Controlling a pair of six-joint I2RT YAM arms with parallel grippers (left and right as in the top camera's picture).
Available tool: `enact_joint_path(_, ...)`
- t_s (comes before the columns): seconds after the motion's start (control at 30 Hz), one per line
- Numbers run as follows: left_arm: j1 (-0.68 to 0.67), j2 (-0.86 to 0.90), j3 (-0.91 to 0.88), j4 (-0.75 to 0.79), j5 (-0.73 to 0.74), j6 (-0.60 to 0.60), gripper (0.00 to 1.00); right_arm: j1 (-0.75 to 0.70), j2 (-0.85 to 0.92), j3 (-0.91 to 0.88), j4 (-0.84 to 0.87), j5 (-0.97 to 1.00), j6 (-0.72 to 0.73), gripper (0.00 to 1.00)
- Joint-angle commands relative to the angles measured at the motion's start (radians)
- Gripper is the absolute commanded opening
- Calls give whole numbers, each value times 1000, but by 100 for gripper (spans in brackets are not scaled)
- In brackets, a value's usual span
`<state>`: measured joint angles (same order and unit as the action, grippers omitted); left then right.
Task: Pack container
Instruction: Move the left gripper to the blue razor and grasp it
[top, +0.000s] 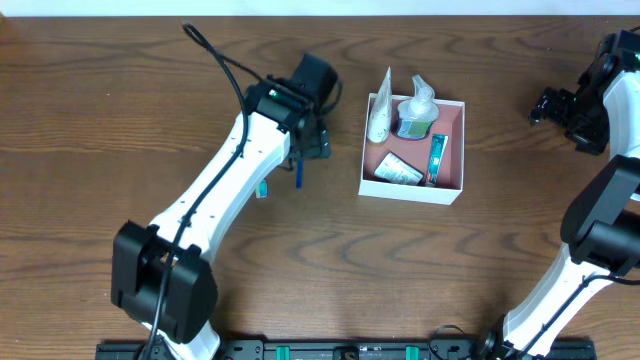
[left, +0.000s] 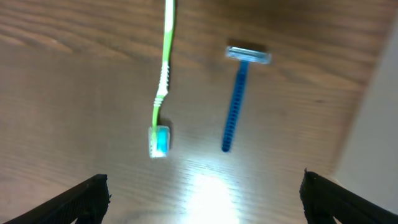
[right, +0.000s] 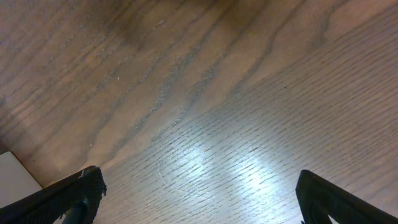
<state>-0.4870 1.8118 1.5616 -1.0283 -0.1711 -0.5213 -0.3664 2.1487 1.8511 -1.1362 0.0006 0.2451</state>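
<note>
Wood-grain table (top: 120, 120), bare but for a few toiletries.

- The container (top: 410, 191) sits closer to the table's far edge than its near one, a little right of the middle. It is partly packed with a white tube (top: 379, 120), a small bottle (top: 416, 112), a green packet (top: 438, 157) and a white sachet (top: 399, 170). Some pink floor shows along its right side.
- Two pieces lie outside it, left of the container: a green toothbrush (left: 163, 81) and a blue razor (left: 236, 93). They are roughly parallel, near each other but apart.
- The left gripper (left: 202, 196) hangs above this pair with its fingers spread wide and nothing held. The right gripper (right: 199, 196) is off toward the table's right edge, fingers also wide apart, over bare wood.

The step in hand looks like a left-arm pick.

- Both handles fall inside your open span, so closing here could drag in both. Choose one. The razor is on the container side and seems the easier start.
- Shift sideways until only its handle sits midway between the tips.
- The handle runs across your closing line, which suits a pinch at mid-handle, clear of the head.
- It lies thin and flat, so go down close to the wood before closing.
- Lay it lengthwise on the free pink strip.
</note>
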Motion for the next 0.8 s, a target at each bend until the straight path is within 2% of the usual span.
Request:
enact_joint_path(0.0,41,12,-97,73,76,90,98,-7,-3,0,0,10,9,99)
enact_joint_path(0.1,68,12,-185,171,164,129,98,-6,-3,0,0,10,9,99)
enact_joint_path(0.27,79,18,-261,258,164,156,98,-6,-3,0,0,10,9,99)
enact_joint_path(0.43,77,55,-264,295,163,200,98,-6,-3,0,0,10,9,99)
enact_joint_path(0.77,75,175,-264,327,163,215,98,-6,-3,0,0,10,9,99)
